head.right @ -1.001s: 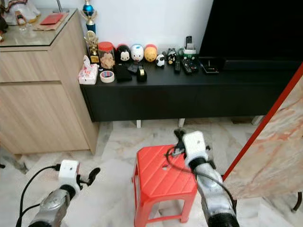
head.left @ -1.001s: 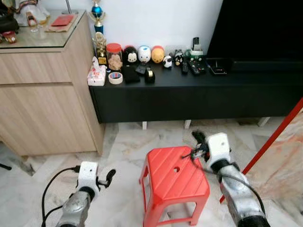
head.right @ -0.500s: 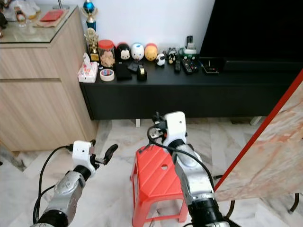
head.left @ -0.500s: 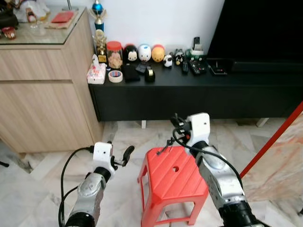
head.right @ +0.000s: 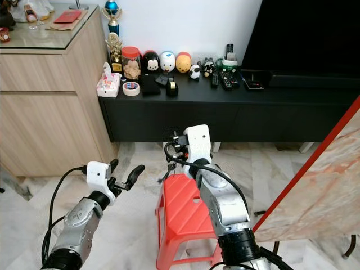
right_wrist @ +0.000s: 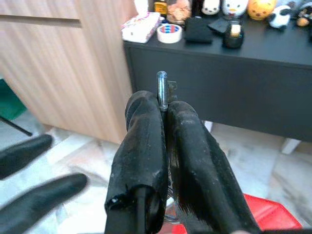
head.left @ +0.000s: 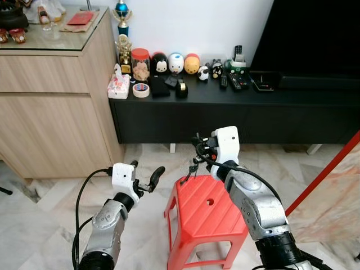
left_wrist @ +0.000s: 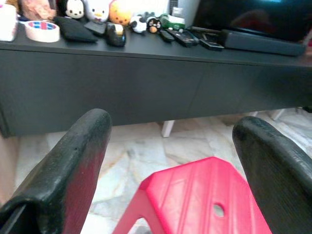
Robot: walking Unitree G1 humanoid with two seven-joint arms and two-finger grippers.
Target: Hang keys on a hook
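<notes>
My right gripper [head.left: 197, 145] is shut on a bunch of keys [head.left: 193, 168], which dangles just above the far left corner of a red plastic stool [head.left: 209, 212]. In the right wrist view the two black fingers [right_wrist: 141, 131] press together on a silver metal piece of the keys [right_wrist: 162, 89] that sticks out past their tips. My left gripper [head.left: 147, 170] is open, held low to the left of the stool with nothing between its fingers. In the left wrist view the stool [left_wrist: 204, 197] lies beyond the spread fingers [left_wrist: 83, 146].
A long black TV console [head.left: 225, 109] stands against the wall ahead, carrying figurines, a tape roll [head.left: 140, 90] and remotes. A wooden cabinet [head.left: 50, 112] stands at the left. A red pole [head.left: 323, 171] and a marble slab lean at the right. The floor is marble.
My right arm has carried the keys left and farther forward, from over the stool's right side to its far left corner. My left arm has risen and reached forward.
</notes>
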